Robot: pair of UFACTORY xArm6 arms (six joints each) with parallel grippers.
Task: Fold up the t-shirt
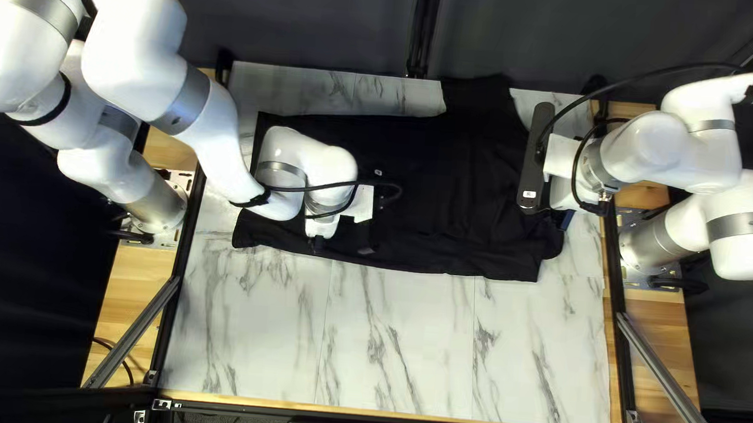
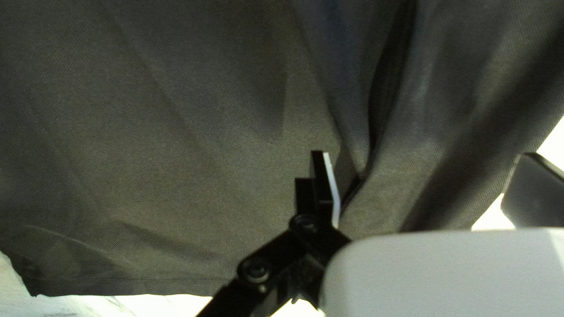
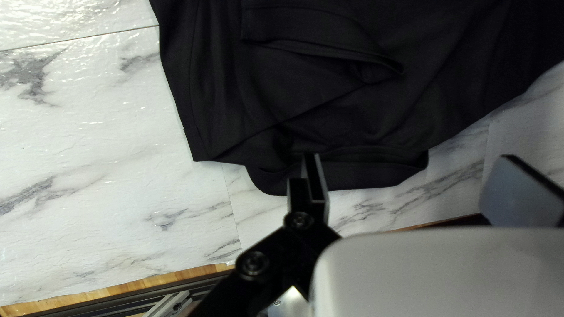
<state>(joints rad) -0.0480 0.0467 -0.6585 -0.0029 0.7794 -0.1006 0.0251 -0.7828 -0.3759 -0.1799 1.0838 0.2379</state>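
The black t-shirt is spread across the far half of the marble-patterned surface, with its hem toward the left and its collar toward the right. One sleeve is seen turned in on top of the body, while the far sleeve is left sticking out toward the far edge of the surface. From this, the near side is judged to have been folded inward and the far side to be waiting for its turn.

The left tool is held wide at the near part of the hem end, with creased cloth between its fingers but not pinched by them. The right tool is also wide, over the collar end, and nothing is gripped by it.

The step in hand is best read as the finishing of the near-side fold, its loose creases perhaps to be smoothed. Next, both tools would need to be raised clear of the cloth and carried to the far edge, where the hem corner and the far sleeve or shoulder could be pinched and brought over toward the near side together. If the tools were dragged low, the turned-in layer could be pulled open or rucked. Care is also called for so that only the intended layers are caught, since black on black is hard to tell apart.
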